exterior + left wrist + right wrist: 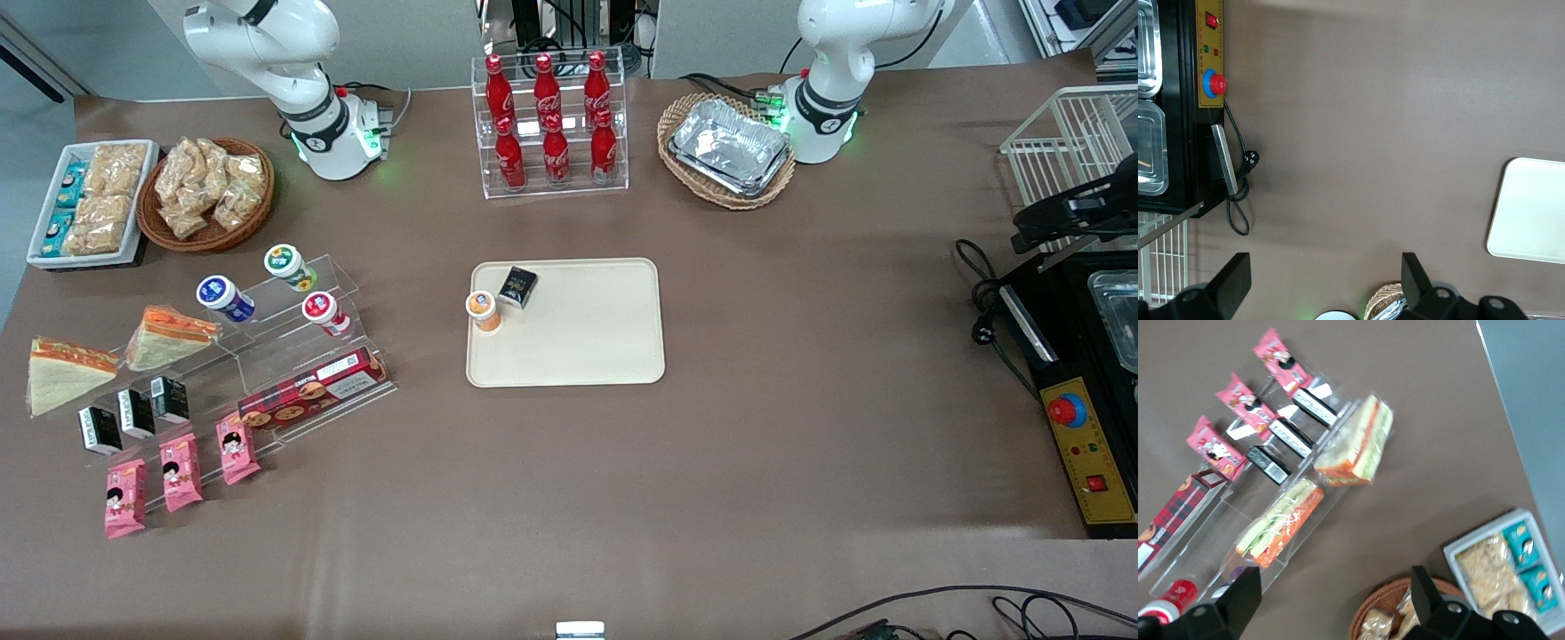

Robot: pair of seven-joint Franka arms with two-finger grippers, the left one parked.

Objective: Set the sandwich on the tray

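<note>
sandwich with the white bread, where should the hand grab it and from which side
Probably from above, straddling the sandwich at its orange-red filling edge, with one finger on each bread face. It leans with that edge uppermost, and the wedge looks thinnest across its faces. The open hand hovers above the table near it.

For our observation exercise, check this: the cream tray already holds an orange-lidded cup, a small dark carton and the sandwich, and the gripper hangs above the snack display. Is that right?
Not quite. The front view shows the tray holding only the orange-lidded cup and the dark carton. The sandwich lies on the clear display stand, toward the working arm's end. The gripper does hang open above that display.
</note>
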